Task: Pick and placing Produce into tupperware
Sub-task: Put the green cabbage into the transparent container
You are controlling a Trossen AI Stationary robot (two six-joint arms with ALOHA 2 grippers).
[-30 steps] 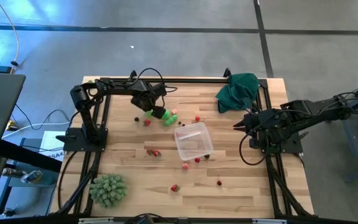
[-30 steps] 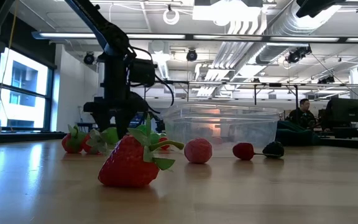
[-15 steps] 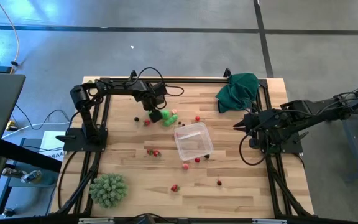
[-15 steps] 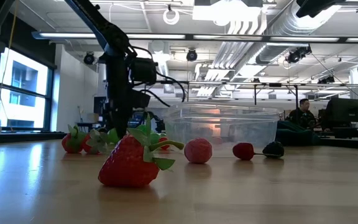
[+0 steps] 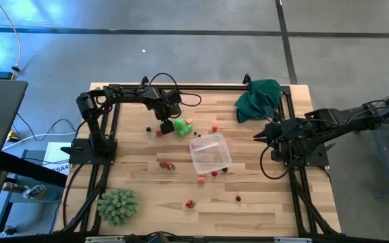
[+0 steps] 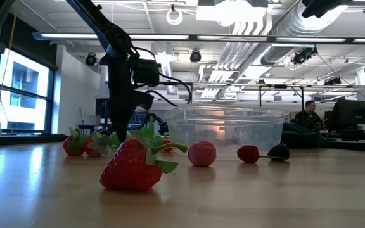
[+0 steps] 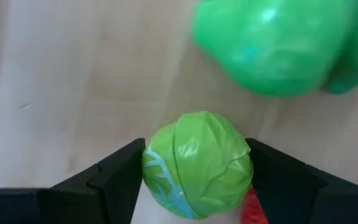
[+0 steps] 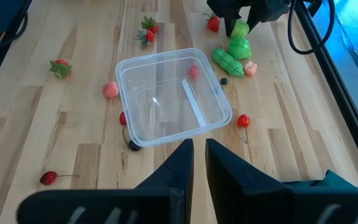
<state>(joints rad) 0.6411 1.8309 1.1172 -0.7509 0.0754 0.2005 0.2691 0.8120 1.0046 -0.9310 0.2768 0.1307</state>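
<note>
My left gripper point(image 5: 167, 124) points down at the far left of the table, shut on a small bright green, cabbage-like produce piece point(image 7: 197, 165). More green pieces point(image 5: 183, 128) lie just beside it. The clear tupperware point(image 5: 210, 152) stands at mid-table on its base. Red berries and strawberries point(image 5: 167, 165) lie scattered on the wood around it, and one strawberry point(image 6: 135, 166) is close to the low camera. My right gripper point(image 8: 194, 168) hovers shut above the table's right side, holding nothing. My left gripper pinches the green ball by two opposite sides point(image 7: 151, 168) between its two fingers, coming from above and pointing down. Whether the ball rests on the wood or is lifted clear, I cannot tell.
A spiky pale-green ball point(image 5: 118, 206) sits at the near left corner. A dark green cloth point(image 5: 258, 98) lies at the far right corner. A black frame point(image 5: 181, 86) runs round the table. A person point(image 6: 308, 114) sits far behind it.
My left gripper has rolled about its downward-pointing line without leaving its spot, so its fingers now stand turned against how they stood a second ago. The green ball has stayed between them. My right arm has kept still.
</note>
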